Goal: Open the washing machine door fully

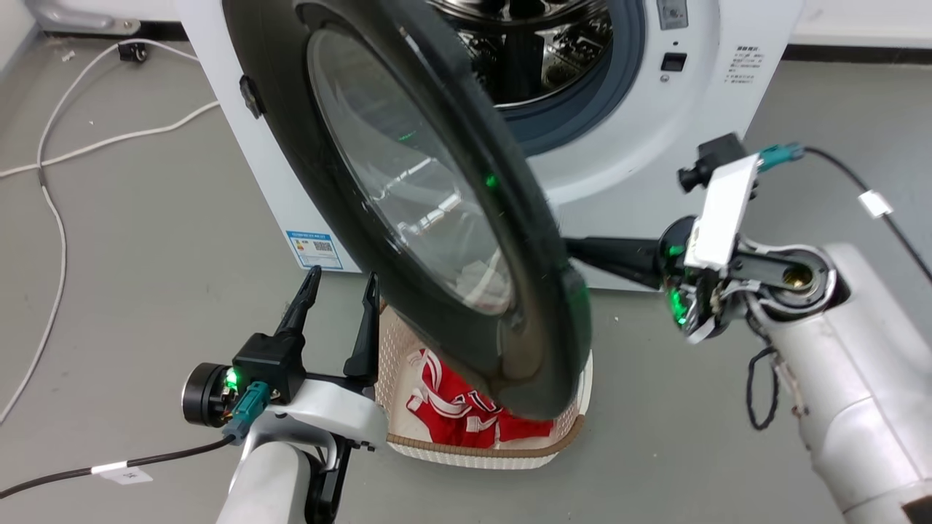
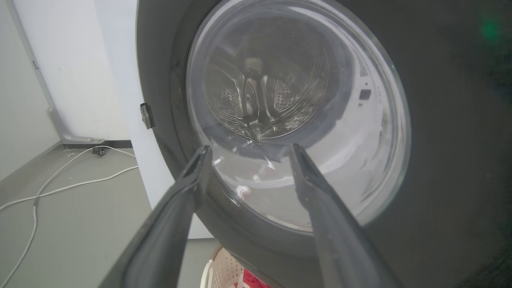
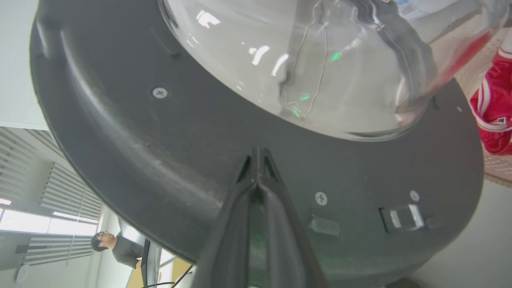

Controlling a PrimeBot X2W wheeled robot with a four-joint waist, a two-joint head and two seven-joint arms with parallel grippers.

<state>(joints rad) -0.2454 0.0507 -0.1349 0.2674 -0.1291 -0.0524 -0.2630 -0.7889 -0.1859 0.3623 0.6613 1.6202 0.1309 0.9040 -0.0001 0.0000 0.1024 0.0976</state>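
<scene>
While glossy blk door point(image 1: 518, 218) stands ajar, right hand point(image 3: 257, 160) is pressed together, left hand point(image 1: 344, 278) spread.

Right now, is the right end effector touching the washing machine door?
Touching. In the right wrist view the shut right end effector has its tips pressed against the black inner face of the washing machine door, with no gap.

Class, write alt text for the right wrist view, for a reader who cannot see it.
The right gripper, fingers shut together, points at the dark inner face of the washing machine door, below its glass bowl. A red garment shows at the right edge.
</scene>
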